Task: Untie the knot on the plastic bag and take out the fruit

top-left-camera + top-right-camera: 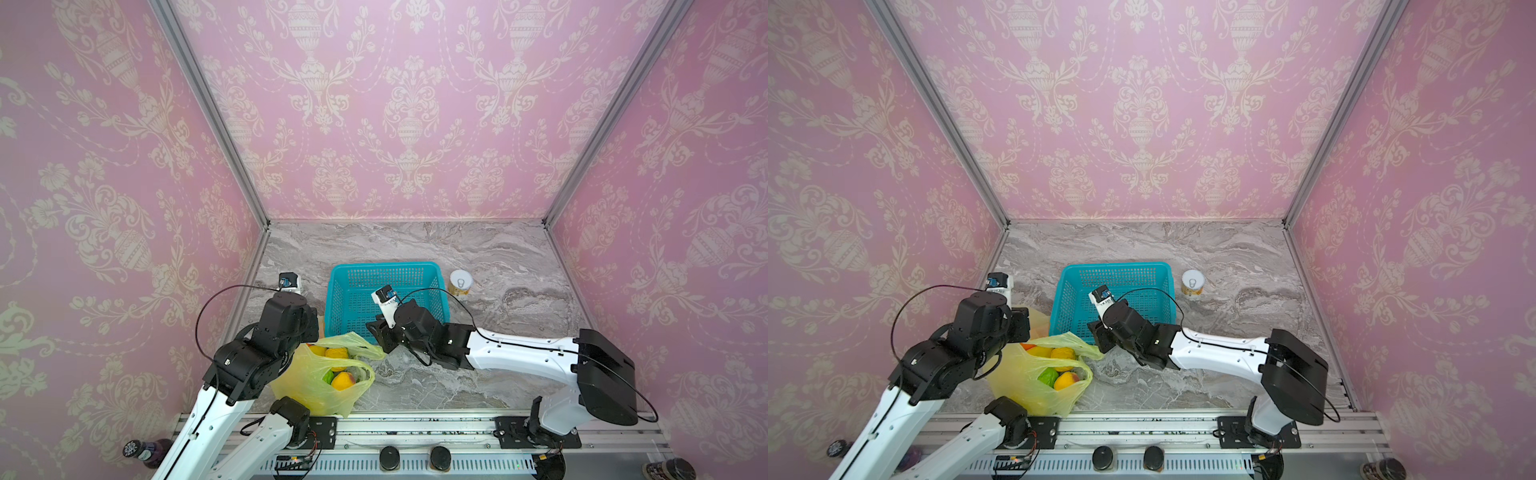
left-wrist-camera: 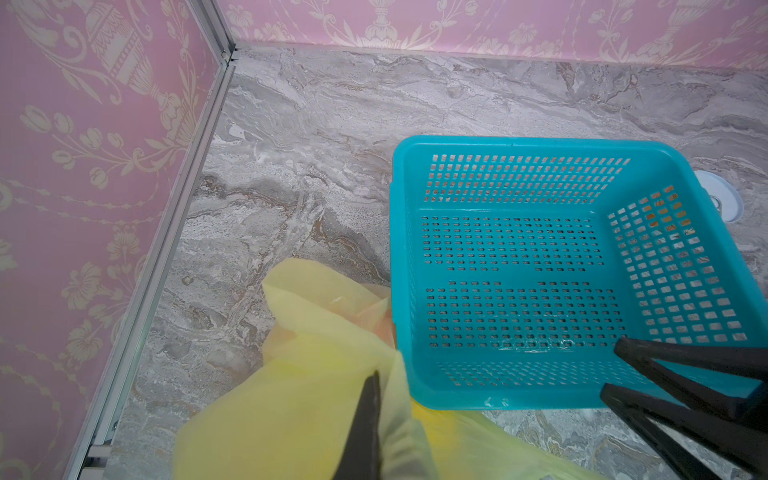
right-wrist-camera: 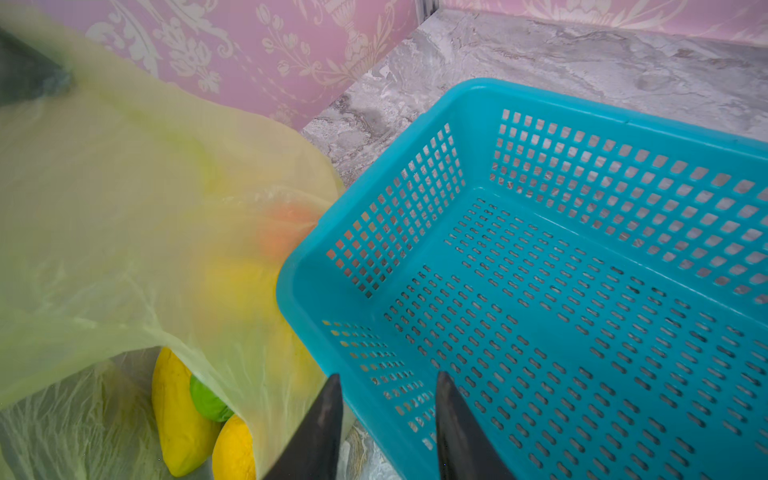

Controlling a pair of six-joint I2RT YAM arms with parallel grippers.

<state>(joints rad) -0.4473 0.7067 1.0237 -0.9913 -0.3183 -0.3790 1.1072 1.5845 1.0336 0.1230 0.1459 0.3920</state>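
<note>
The plastic bag (image 1: 299,382) (image 1: 1017,382) lies at the front left with its mouth gaping; the knot is out of view. Fruit shows in the opening: a yellow-orange piece (image 1: 341,380) (image 1: 1067,380), a green one (image 1: 1047,376) (image 3: 205,401) and long yellow ones (image 3: 174,415). My left gripper (image 2: 380,386) is shut on a fold of the bag's film (image 2: 291,395), hidden under its arm in both top views. My right gripper (image 3: 388,378) (image 1: 379,332) (image 1: 1098,336) is open by the bag's loose right flap (image 3: 124,208), holding nothing; the basket's near wall shows between its fingers.
A teal perforated basket (image 1: 386,266) (image 1: 1117,266) (image 2: 498,143) (image 3: 582,108) stands empty behind the bag, touching it. A white-and-yellow can (image 1: 460,282) (image 1: 1192,283) (image 2: 721,199) stands right of the basket. Pink walls close three sides; a metal rail (image 1: 415,424) runs along the front.
</note>
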